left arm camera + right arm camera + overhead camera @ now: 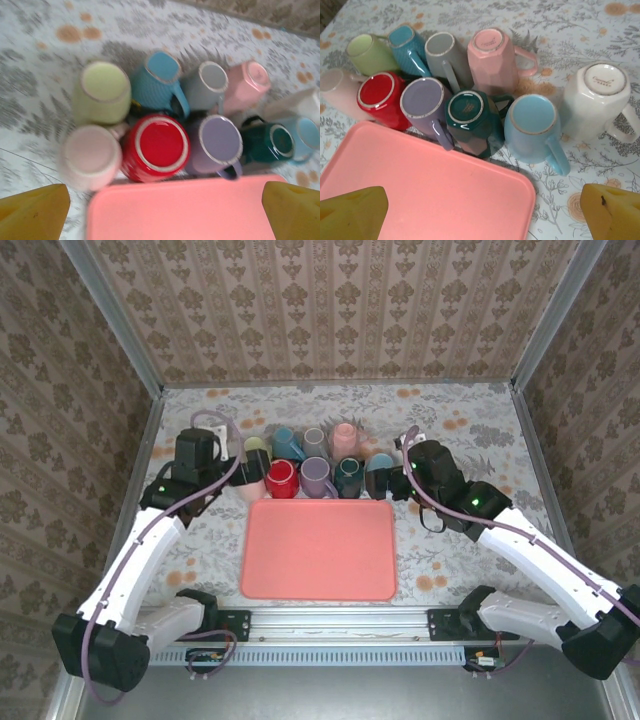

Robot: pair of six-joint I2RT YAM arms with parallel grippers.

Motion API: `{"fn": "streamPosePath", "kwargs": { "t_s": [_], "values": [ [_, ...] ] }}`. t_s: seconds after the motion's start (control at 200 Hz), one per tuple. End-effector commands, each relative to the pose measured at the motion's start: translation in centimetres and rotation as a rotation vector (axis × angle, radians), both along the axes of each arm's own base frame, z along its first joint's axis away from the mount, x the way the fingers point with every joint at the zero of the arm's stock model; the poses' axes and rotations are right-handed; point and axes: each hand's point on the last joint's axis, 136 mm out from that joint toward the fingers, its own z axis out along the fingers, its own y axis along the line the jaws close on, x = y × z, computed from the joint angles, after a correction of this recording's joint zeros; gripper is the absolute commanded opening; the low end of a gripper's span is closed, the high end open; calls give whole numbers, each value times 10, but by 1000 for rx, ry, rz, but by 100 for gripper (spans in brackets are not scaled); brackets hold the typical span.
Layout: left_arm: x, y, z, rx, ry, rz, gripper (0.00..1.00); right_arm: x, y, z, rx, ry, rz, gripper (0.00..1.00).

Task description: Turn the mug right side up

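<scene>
- Yellow fingertips (355,207) of the right gripper (482,212) stand wide apart at the bottom corners of the right wrist view. They hold nothing and hang above the right end of the mugs.
- Left gripper (162,215) is likewise spread wide and empty, over the left end of the mugs.
- Ten mugs crowd together bottom-up on the flowered tablecloth (560,30), just beyond the tray's far edge.
- Nearer row, left to right: pale pink mug (335,90), red mug (380,97), purple mug (422,102), dark green mug (470,112), light blue mug (532,125).
- Farther row: green mug (367,52), blue mug (407,42), grey mug (442,50), pink mug (492,55).
- White mug (600,97) sits just right of the light blue one.
- The pale pink mug seems to lean rather than stand square, though its edge of the view is too cramped to be sure.
- From above, the two grippers flank the cluster, one at each end.
</scene>
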Motion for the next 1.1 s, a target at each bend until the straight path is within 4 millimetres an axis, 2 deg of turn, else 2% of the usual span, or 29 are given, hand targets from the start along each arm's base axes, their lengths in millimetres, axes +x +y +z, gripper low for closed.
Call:
{"fn": "streamPosePath", "kwargs": {
  "t_s": [0.0, 0.13, 0.155, 0.28, 0.41, 0.435, 0.58, 0.63, 0.76, 0.945, 1.095],
  "values": [
    [-3, -8, 21, -65, -54, -1, 100, -3, 7, 2, -19, 37, 47, 100],
    [-13, -17, 20, 3, -86, -27, 100, 4, 17, -6, -6, 98, 51, 100],
    [-18, -23, 21, 23, -91, -52, 100, 5, 18, -7, -12, 105, 48, 100],
    [-31, -28, 25, 144, -154, -82, 96, 19, 15, -4, -95, 126, 18, 99],
    [-46, -32, 23, 207, -147, -130, 93, 34, 14, -1, -189, 161, 39, 98],
    [-49, -32, 24, 211, -147, -137, 93, 38, 14, -10, -224, 191, 42, 97],
    [-67, -33, 23, 232, -190, -188, 91, 54, 7, -15, -329, 234, 25, 93],
    [-68, -32, 21, 255, -198, -189, 91, 58, 8, -22, -323, 261, 37, 88],
    [-72, -40, 31, 244, -201, -220, 91, 65, 6, -36, -306, 348, 60, 88],
    [-78, -39, 48, 290, -270, -264, 90, 79, -9, -42, -325, 381, 35, 88],
    [-84, -45, 43, 269, -333, -316, 88, 100, -35, -54, -366, 390, -57, 88]
  ]
}}
